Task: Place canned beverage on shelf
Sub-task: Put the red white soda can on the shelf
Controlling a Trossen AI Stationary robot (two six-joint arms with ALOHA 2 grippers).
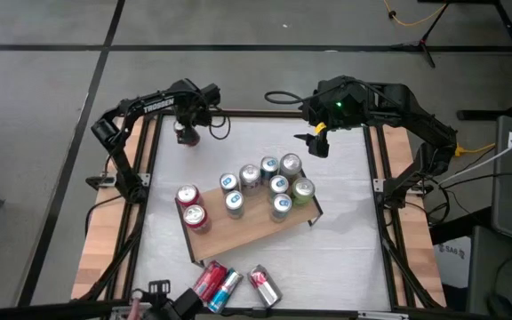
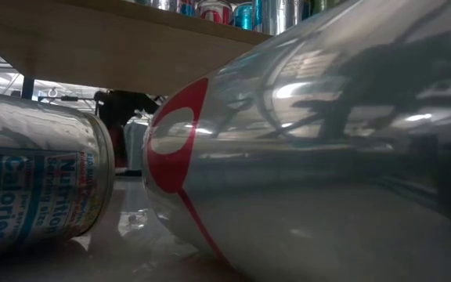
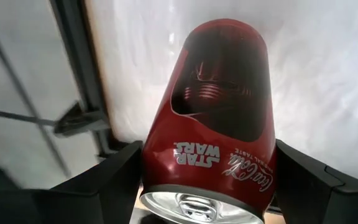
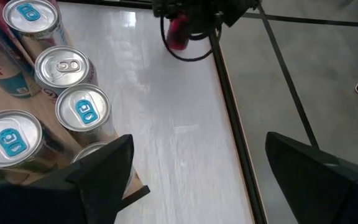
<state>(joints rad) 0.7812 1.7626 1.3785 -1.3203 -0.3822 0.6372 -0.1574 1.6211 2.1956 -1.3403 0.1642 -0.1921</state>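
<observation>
Ten upright cans stand on the light-brown wooden shelf with black legs (image 1: 247,227) mid-desk: two red at its left end, eight silver, blue and green to the right. Three more lie on the white desk (image 1: 345,258) near its front edge. The left claw (image 1: 187,132) grips a dark-red cola can (image 3: 213,118) far-left. The right claw (image 1: 320,142) hangs wide open, empty, above the desk's far side.
</observation>
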